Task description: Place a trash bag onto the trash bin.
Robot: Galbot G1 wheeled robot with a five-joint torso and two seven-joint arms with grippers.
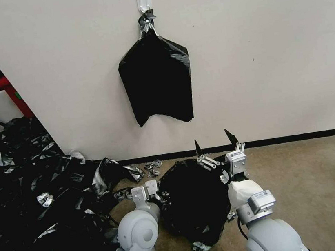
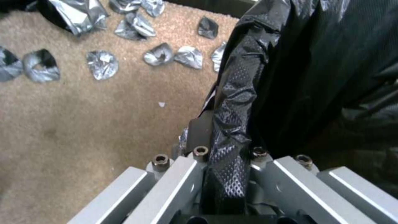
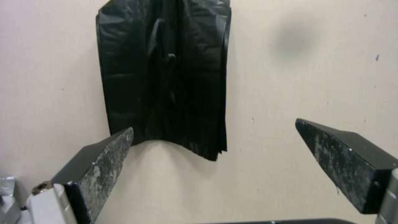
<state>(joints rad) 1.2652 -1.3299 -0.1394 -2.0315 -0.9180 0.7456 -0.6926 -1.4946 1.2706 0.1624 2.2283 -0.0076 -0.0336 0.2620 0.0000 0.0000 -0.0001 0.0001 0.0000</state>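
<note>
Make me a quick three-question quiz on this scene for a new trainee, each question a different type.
1. True or false: the right end effector is shut.
2. What does the left end effector grip? A) the trash bag B) a bottle C) nothing
3. Fill in: the stack of bags hangs from a ___ on the wall.
Key: 1 false, its fingers stand wide apart; 2 A; 3 hook.
</note>
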